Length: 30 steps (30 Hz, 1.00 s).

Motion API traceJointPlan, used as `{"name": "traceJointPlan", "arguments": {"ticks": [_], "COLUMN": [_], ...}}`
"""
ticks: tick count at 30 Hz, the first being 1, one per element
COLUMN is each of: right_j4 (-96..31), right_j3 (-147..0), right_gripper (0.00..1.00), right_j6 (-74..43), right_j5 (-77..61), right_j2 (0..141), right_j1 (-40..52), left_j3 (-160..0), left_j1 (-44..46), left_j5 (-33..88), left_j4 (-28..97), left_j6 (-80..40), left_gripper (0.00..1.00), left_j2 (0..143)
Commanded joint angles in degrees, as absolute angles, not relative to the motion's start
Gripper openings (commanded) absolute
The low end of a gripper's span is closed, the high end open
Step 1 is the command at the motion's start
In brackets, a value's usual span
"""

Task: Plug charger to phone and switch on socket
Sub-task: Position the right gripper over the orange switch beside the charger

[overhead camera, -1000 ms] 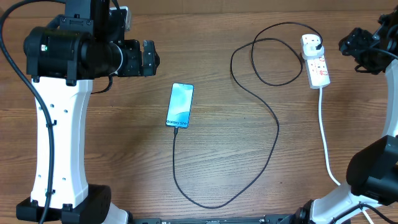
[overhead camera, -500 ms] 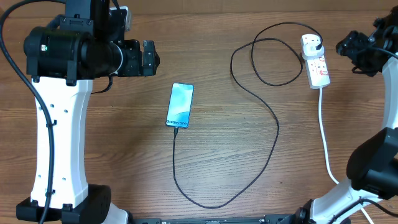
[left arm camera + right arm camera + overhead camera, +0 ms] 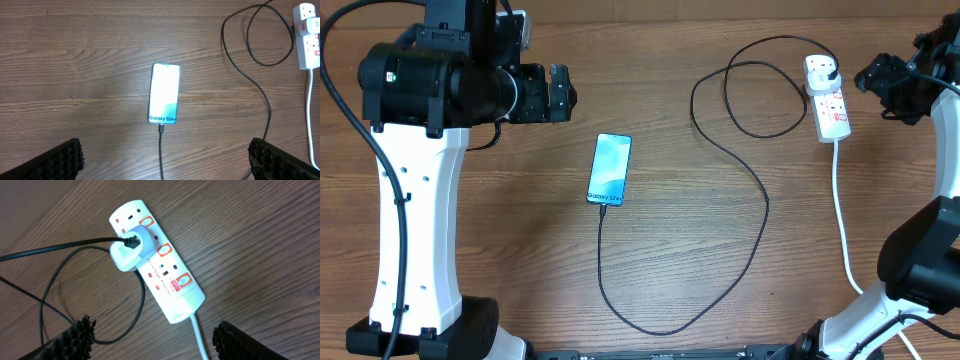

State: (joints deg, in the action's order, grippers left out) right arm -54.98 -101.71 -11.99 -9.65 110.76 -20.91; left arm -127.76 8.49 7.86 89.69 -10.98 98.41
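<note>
The phone (image 3: 610, 168) lies flat at mid-table with its blue screen up; it also shows in the left wrist view (image 3: 164, 93). The charger cable (image 3: 760, 190) runs from the phone's near end, loops across the table and ends in a white adapter plugged into the socket (image 3: 828, 100). The socket also shows in the right wrist view (image 3: 160, 265), with the adapter (image 3: 131, 249) seated in it. My left gripper (image 3: 165, 160) is open, high above the table, left of the phone in the overhead view (image 3: 560, 93). My right gripper (image 3: 155, 340) (image 3: 876, 80) is open, just right of the socket.
The socket's thick white lead (image 3: 842, 215) runs down the right side toward the right arm's base. The cable forms loops (image 3: 750, 95) left of the socket. The left arm's white column (image 3: 415, 200) stands at the left.
My right gripper has moved a little leftward, closer to the socket. The left arm, phone and cable have not moved.
</note>
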Motion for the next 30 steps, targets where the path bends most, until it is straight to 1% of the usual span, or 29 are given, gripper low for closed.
{"name": "traceJointPlan", "arguments": {"ticks": [1,12,19,30], "right_j4": [-54.8,-55.2,-54.1,-50.0], "right_j3": [-102.2,-102.2,-102.2,-102.2], "right_gripper": [0.76,0.77,0.77,0.77], "right_j6": [-11.9,-11.9,-12.4,-12.3], "right_j5": [-10.8,-12.2,-8.8,-4.5], "right_j2": [110.8,110.8,111.2,118.7], "right_j1": [-20.9,-20.9,-20.9,-21.0], "left_j3": [-128.0,-128.0,-128.0,-128.0], "left_j1": [8.3,8.3,8.3,8.3], "left_j5": [7.2,7.2,7.2,7.2], "left_j4": [89.8,89.8,89.8,89.8], "left_j6": [-10.3,-10.3,-10.3,-10.3], "left_gripper": [1.0,1.0,1.0,1.0], "left_j2": [97.2,97.2,97.2,97.2]}}
